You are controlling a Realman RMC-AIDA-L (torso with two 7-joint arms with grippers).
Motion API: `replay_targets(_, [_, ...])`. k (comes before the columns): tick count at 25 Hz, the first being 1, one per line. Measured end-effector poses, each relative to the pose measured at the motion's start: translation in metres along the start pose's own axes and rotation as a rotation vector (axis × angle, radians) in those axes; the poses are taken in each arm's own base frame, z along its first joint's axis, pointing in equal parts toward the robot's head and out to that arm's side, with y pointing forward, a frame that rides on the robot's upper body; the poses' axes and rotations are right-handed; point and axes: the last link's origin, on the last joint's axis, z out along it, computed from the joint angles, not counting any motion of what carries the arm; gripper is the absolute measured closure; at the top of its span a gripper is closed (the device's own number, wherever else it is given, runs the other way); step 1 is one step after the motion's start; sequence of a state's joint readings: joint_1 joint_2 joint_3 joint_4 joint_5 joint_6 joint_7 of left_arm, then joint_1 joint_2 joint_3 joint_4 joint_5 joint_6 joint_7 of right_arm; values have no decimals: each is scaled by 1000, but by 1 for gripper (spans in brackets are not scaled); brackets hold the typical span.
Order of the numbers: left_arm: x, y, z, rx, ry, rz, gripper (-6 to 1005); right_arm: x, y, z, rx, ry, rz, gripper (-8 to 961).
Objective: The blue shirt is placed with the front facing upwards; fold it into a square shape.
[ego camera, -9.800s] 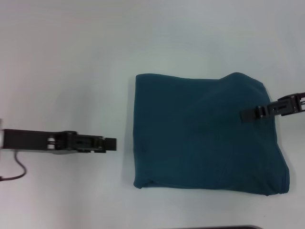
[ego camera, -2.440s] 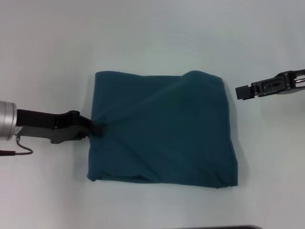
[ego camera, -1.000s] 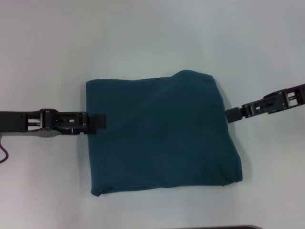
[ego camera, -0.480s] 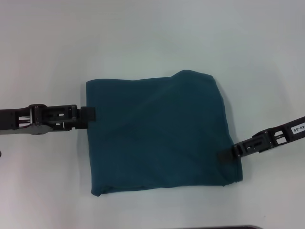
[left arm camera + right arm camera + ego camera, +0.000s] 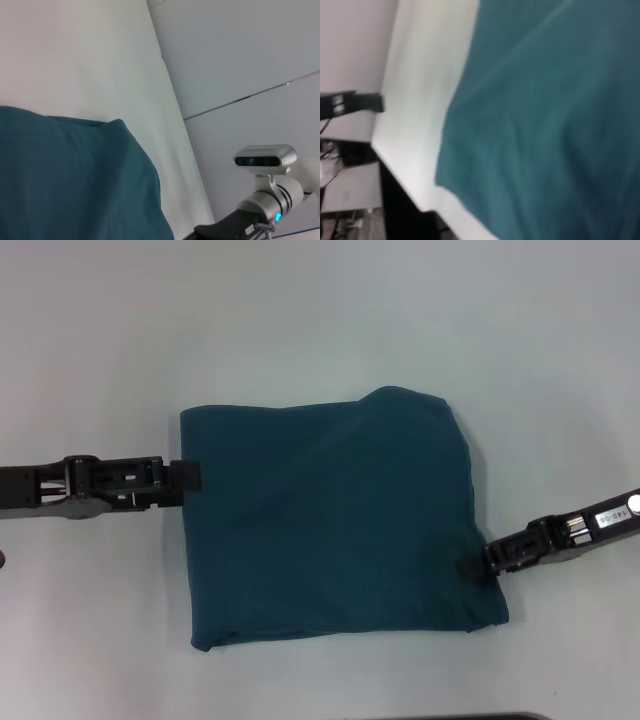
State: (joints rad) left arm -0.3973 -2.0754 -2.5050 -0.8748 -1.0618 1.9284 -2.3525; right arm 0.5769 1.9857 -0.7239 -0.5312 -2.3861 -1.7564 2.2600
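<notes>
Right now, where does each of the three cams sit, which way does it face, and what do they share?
Head view: on the robot's head, looking forward and down at the folded dark teal-blue cotton shirt on the white table; left gripper at the shirt's left edge, right gripper at its near-right corner.
Left wrist view: looks across the shirt toward the right arm; own fingers unseen.
Right wrist view: looks across the shirt toward the left gripper; own fingers unseen.
Shared: all three show the shirt and table.

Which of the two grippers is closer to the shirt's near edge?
The right gripper: it meets the blue shirt low on its right edge, by the near corner, while the left gripper hovers above the left edge.
</notes>
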Motion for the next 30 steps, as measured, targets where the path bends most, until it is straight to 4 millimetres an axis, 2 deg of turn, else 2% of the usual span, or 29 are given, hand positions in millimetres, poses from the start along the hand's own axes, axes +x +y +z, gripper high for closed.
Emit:
replay_targets(4, [0, 0, 1, -2, -1, 11, 125, -2, 3, -5, -14, -17, -12, 392])
replay_targets(7, [0, 3, -2, -20, -7, 61, 126, -6, 21, -13, -116, -37, -144, 392])
replay_targets(9, [-4, 8, -5, -59, -23, 208, 126, -7, 35, -20, -195, -98, -353, 392])
replay_targets(11, [-14, 5, -3, -88, -25, 345, 125, -4, 39, -19, -226, -180, -540, 392])
replay_targets(14, [-47, -13, 14, -136, 88, 607, 125, 7, 29, 1, -165, -455, -921, 391])
replay_targets(16, [-67, -19, 22, -146, 197, 772, 125, 20, 29, 3, -167, -515, -1041, 391])
replay_targets(17, [-75, -20, 23, -144, 242, 840, 125, 20, 29, 3, -167, -515, -1041, 391])
replay_targets(20, [-100, -23, 22, -101, 321, 999, 126, 47, 16, 11, -113, -529, -1157, 391])
replay_targets(24, [-121, -33, 26, -55, 284, 1035, 125, 75, -10, 36, 50, -621, -1177, 388])
replay_targets(26, [-124, -34, 21, -63, 256, 1049, 125, 79, -12, 38, 111, -717, -1201, 391])
replay_targets(30, [-123, -34, 12, -105, 211, 1045, 125, 76, -10, 38, 111, -753, -1195, 395])
